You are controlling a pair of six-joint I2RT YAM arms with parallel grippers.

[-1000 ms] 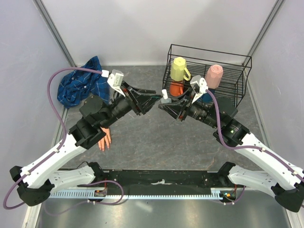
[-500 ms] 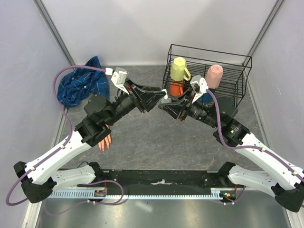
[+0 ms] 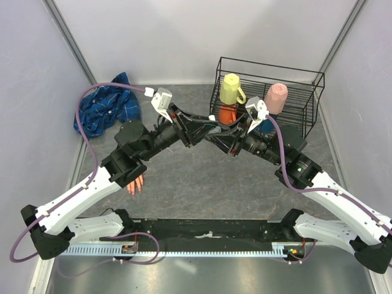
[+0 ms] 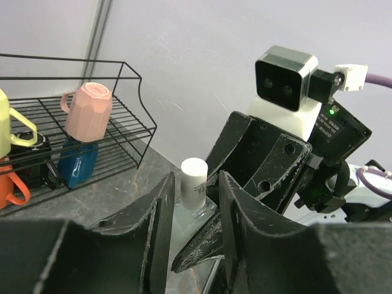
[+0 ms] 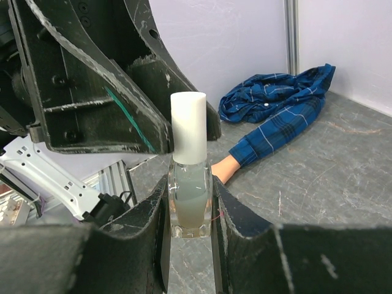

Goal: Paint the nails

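Note:
My right gripper (image 5: 190, 191) is shut on a small clear nail polish bottle (image 5: 189, 196) with a white cap and holds it upright above the table. My left gripper (image 4: 196, 179) is open, its jaws on either side of the bottle's cap (image 4: 194, 176) with a gap on both sides. In the top view both grippers meet mid-table, left (image 3: 206, 126) and right (image 3: 215, 132). The peach mannequin hand (image 3: 135, 183) lies palm down under my left arm, partly hidden. Its wrist (image 5: 224, 166) shows behind the bottle, coming out of the blue plaid sleeve (image 5: 275, 131). The nails are too small to make out.
A black wire rack (image 3: 269, 67) stands at the back right with a yellow mug (image 3: 231, 87), a pink cup (image 3: 276, 97), an orange cup (image 3: 228, 114) and a blue cup (image 4: 78, 164). The bunched plaid shirt (image 3: 101, 110) lies at the back left.
My left gripper has moved right and now straddles the bottle's cap. The right gripper and the bottle have stayed in place.

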